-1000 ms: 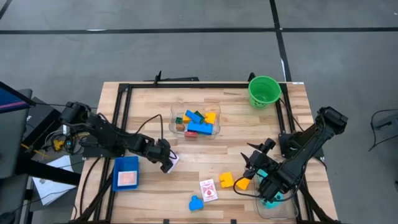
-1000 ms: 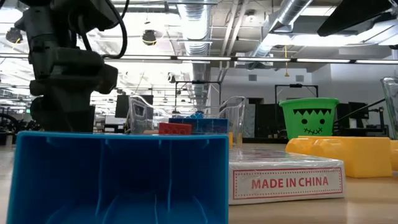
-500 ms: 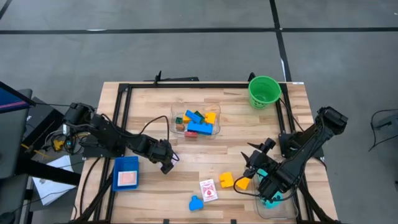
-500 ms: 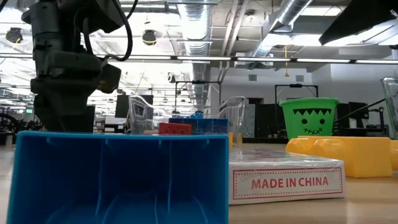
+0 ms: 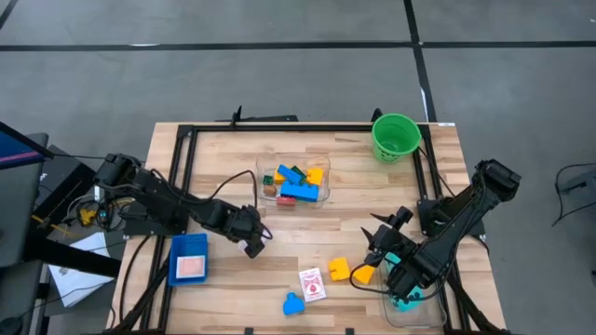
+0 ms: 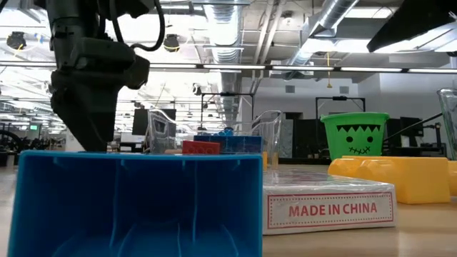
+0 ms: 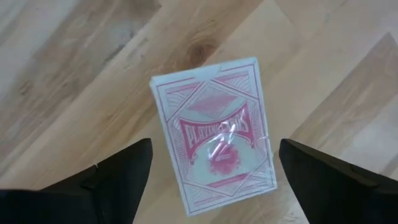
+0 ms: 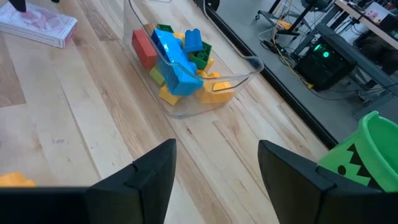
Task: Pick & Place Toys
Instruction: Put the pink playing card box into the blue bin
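Toys: small plastic bricks in blue, yellow, green, red and orange, plus card packs printed white and red.
Card pack under the left pincer (image 7: 214, 134): a flat, plastic-wrapped box with a red ornate pattern and lettering, lying flat on the wooden table (image 5: 223, 149), directly below and between the two dark fingers.
Left gripper (image 5: 253, 241): it hangs over that pack with its jaws spread wide, one finger on each side of it. In the wrist view neither finger touches the pack. Nothing is held.
Bricks in the clear tub (image 5: 293, 181): a heap with a long blue brick on top, red, green and yellow pieces around it, near the left pincer and farther from the table's front edge.
Blue tray (image 5: 189, 258): just beside the left pincer, on the side nearer the table's left edge, with a pale card lying inside.
Second card pack (image 5: 312, 284): flat on the table between the two pincers, near the front edge.
Loose pieces: a blue toy (image 5: 293, 303) beside that second pack, and two yellow bricks (image 5: 339, 270) just beside the right pincer.
Right gripper (image 5: 384, 244): it hangs well above the table near the yellow bricks with its fingers parted and nothing between them.
Green bucket (image 5: 395, 137): well apart from the right pincer, at the far corner of the table.
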You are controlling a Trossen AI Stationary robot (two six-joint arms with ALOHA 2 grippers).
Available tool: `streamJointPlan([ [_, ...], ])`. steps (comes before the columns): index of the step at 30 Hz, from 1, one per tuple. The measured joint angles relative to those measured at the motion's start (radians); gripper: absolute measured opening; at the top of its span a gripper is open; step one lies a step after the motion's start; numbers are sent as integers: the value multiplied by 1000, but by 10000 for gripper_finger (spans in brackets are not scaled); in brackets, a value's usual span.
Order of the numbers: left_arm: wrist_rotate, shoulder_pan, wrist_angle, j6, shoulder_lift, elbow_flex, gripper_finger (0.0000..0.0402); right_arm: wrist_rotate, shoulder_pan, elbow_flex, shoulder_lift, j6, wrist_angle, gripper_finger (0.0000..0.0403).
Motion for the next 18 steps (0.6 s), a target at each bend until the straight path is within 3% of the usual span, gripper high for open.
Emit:
streamJointPlan([
  [6, 14, -5, -25, 3, 83, 50, 334, -16, 0, 0, 0, 0, -4, 218],
  [12, 37, -6, -236, 94, 243, 227, 319, -18, 0, 0, 0, 0, -5, 218],
  [18, 18, -6, -238, 138, 293, 289, 319, -19, 22, 0, 0, 0, -7, 218],
])
